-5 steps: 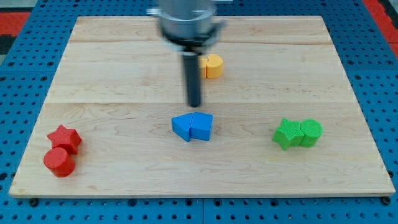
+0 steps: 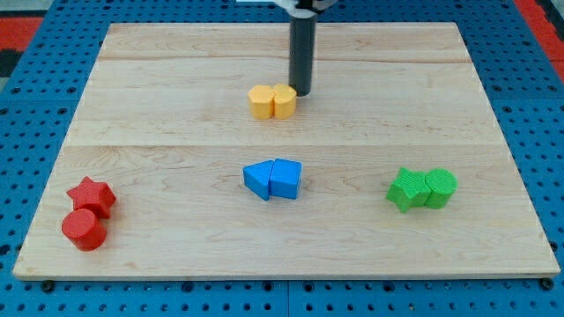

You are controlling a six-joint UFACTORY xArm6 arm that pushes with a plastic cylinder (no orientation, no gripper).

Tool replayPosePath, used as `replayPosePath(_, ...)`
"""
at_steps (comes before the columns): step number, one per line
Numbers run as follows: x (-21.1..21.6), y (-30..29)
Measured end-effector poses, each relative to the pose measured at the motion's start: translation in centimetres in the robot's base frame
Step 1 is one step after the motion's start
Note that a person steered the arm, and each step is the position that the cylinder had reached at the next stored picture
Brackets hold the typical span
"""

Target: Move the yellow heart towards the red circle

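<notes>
Two yellow blocks sit touching above the board's middle. The right one (image 2: 285, 100) looks like the yellow heart, the left one (image 2: 261, 102) like a hexagon. My tip (image 2: 302, 93) is right beside the heart's upper right edge, touching or nearly so. The red circle (image 2: 85, 229), a short cylinder, stands at the board's lower left, far from the heart, with a red star (image 2: 92, 195) touching it just above.
A blue pair (image 2: 272, 179) of angular blocks lies below the yellow pair at the board's middle. A green star-like block (image 2: 406, 190) and a green cylinder (image 2: 441, 187) touch at the right. The wooden board (image 2: 493, 255) ends on blue pegboard.
My rod has moved from above the blue pair up and to the right of the yellow blocks. The yellow blocks now lie further left and slightly lower, both in full view.
</notes>
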State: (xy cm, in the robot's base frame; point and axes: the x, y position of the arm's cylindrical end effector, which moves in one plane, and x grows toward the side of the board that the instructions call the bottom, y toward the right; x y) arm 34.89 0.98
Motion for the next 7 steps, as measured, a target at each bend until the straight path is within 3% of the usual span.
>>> replayPosePath(5, 10.9, -9.5)
replayPosePath(7, 15.8, -9.6)
